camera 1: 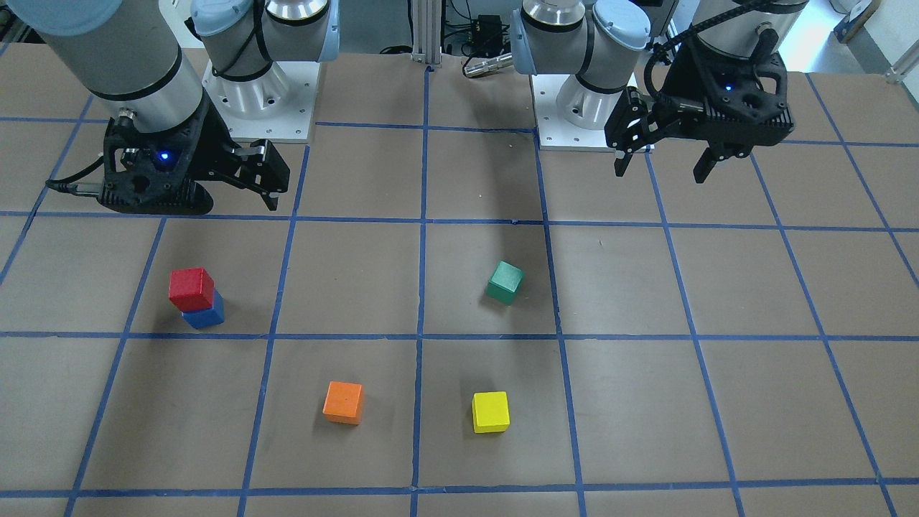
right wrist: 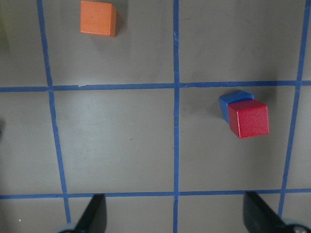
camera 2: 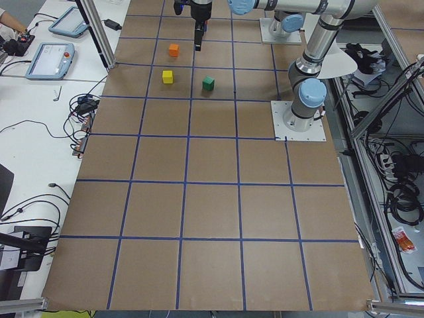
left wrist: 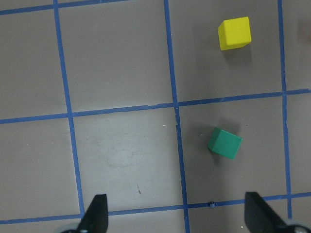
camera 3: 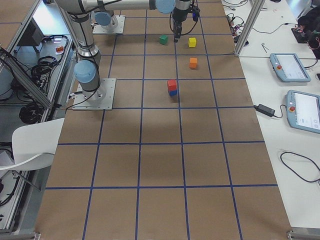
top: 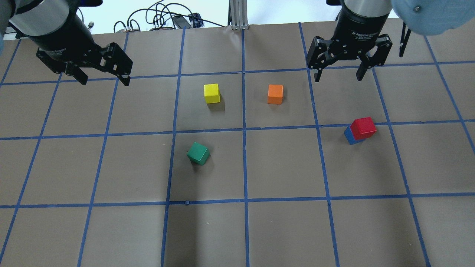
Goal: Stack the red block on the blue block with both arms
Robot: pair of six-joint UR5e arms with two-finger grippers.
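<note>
The red block (top: pixel 363 127) sits on top of the blue block (top: pixel 349 136), slightly offset, on the right side of the table. The stack also shows in the front view, red block (camera 1: pixel 192 288) over blue block (camera 1: pixel 204 314), and in the right wrist view, red block (right wrist: pixel 249 119) over blue block (right wrist: pixel 228 103). My right gripper (top: pixel 338 77) is open and empty, raised above the table and beyond the stack. My left gripper (top: pixel 105 79) is open and empty, raised at the far left, away from all blocks.
A yellow cube (top: pixel 212 93) and an orange cube (top: pixel 275 94) lie in the far middle squares. A green cube (top: pixel 198 153) lies turned near the table's middle. The brown table (top: pixel 282 230) has a blue tape grid. The arm bases (camera 1: pixel 258 93) stand at the robot's edge.
</note>
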